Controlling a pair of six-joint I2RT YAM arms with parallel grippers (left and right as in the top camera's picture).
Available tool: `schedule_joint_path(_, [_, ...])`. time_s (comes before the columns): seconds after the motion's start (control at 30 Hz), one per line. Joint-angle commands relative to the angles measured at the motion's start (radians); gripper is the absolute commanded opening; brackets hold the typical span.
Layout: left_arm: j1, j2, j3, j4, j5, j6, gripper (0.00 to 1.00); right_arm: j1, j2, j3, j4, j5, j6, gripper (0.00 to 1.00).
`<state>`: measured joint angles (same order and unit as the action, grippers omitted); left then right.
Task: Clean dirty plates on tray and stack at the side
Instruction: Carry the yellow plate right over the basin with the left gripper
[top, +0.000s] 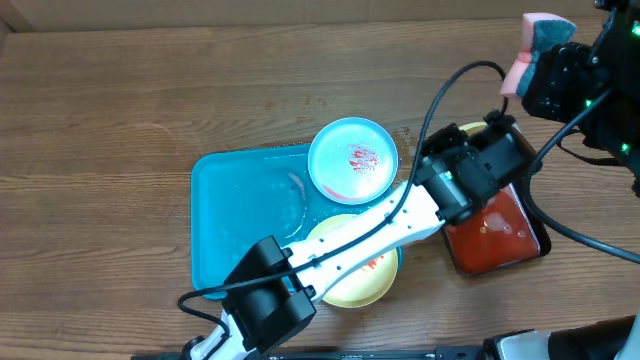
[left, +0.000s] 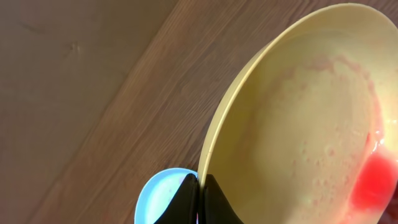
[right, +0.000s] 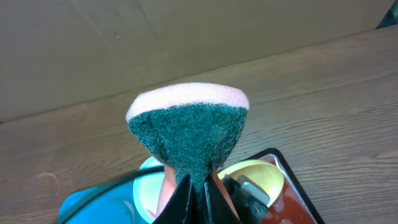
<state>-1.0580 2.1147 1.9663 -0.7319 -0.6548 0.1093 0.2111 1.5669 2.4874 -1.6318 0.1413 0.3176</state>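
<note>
Pinching the rim of a pale yellow plate (left: 298, 124) between the left jaws, closed tight on it, holding it tilted at the far end of the black tray (top: 495, 235) of red liquid. Clamping a pink-and-green sponge (right: 189, 130) in the right jaws, raised at the far right. Resting at the turquoise tray (top: 230, 220)'s far right corner, a red-smeared blue plate (top: 352, 160); lying at its near right edge, a second yellow plate (top: 365, 285).

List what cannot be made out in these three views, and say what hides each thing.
Overhead: the left arm covers nearly all of the lifted yellow plate and part of the second yellow plate.
Left wrist: the lifted yellow plate is cut off by the right edge, the blue plate by the bottom edge.
Right wrist: the bottom edge cuts off most of the turquoise tray.
</note>
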Motion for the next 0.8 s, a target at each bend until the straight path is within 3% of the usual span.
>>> schedule_joint_path(0.0, [-0.024, 0.01, 0.032, 0.014, -0.037, 0.042, 0.05, -0.003, -0.014, 0.024, 0.01, 0.007, -0.004, 0.04])
schedule_joint_path(0.33, [-0.037, 0.012, 0.032, 0.033, -0.086, 0.079, 0.05, -0.003, -0.014, 0.024, 0.014, 0.007, -0.008, 0.04])
schedule_joint_path(0.57, [-0.047, 0.013, 0.032, 0.075, -0.116, 0.177, 0.05, -0.003, -0.014, 0.024, 0.049, 0.031, -0.002, 0.04])
schedule_joint_path(0.77, [-0.058, 0.014, 0.032, 0.084, -0.138, 0.198, 0.05, -0.005, -0.014, 0.024, 0.023, 0.482, 0.199, 0.04])
